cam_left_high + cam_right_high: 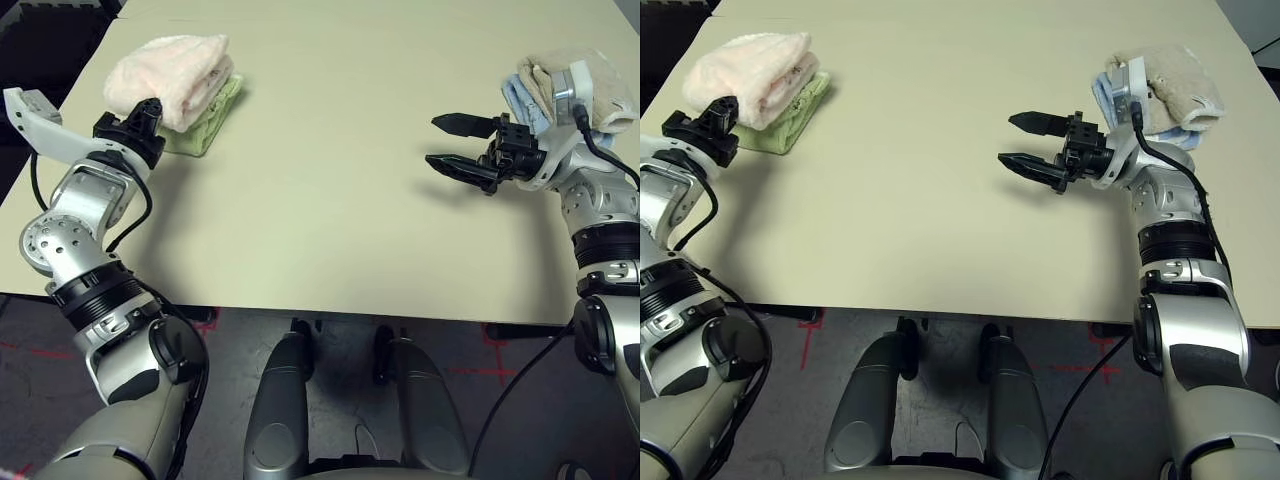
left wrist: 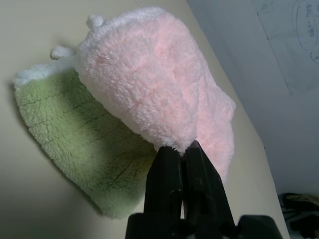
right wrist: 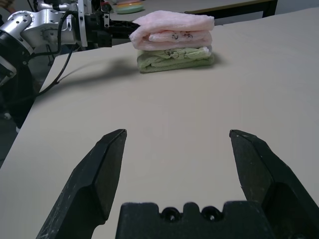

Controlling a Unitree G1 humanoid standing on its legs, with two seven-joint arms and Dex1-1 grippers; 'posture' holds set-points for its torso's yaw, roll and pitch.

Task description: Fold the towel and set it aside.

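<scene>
The towel (image 1: 170,70), pale pink and folded into a thick bundle, lies on top of a folded light green towel (image 1: 212,122) at the table's far left. My left gripper (image 1: 150,106) is shut, its black fingertips (image 2: 192,149) pressed together on the pink towel's (image 2: 159,84) near edge; the edge is pinched between them. My right gripper (image 1: 446,142) hovers open over the bare table on the right, pointing left toward the pink towel (image 3: 172,30), with nothing between its fingers (image 3: 102,164).
A stack of folded beige and blue towels (image 1: 1170,85) sits at the far right, just behind my right wrist. The beige table (image 1: 330,210) stretches bare between the two grippers. Its left edge runs close to my left arm.
</scene>
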